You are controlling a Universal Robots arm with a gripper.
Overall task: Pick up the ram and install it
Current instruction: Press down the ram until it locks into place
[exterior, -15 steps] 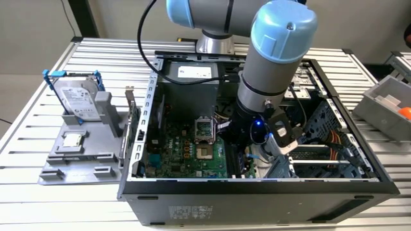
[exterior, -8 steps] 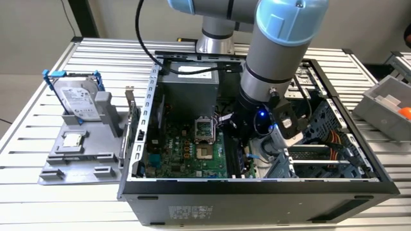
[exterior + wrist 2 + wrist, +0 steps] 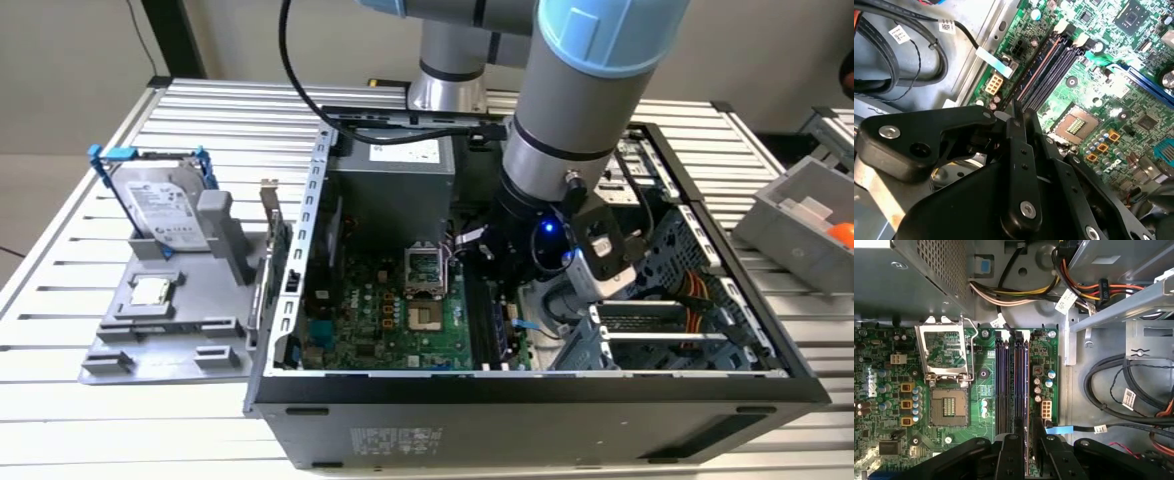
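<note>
A: Second wrist view: what do the jaws hold?
B: The gripper (image 3: 1016, 112) is set open around the ram (image 3: 1015, 106), edge-on over the black memory slots (image 3: 1046, 70).
A: Around them?
B: Green motherboard (image 3: 981, 372), open processor socket (image 3: 948, 407), inside the computer case (image 3: 747, 385).

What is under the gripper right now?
The gripper is over the motherboard's memory slots, with a thin board edge, apparently the ram, between its fingers. Its body covers the slots' near end, so seating cannot be judged.

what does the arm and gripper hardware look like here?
Arm: silver-grey tubes, light-blue joint caps, black cable looping beside it, blue light glowing at the wrist. Gripper: matte black plate linkages with silver screws, narrow black fingers.
</note>
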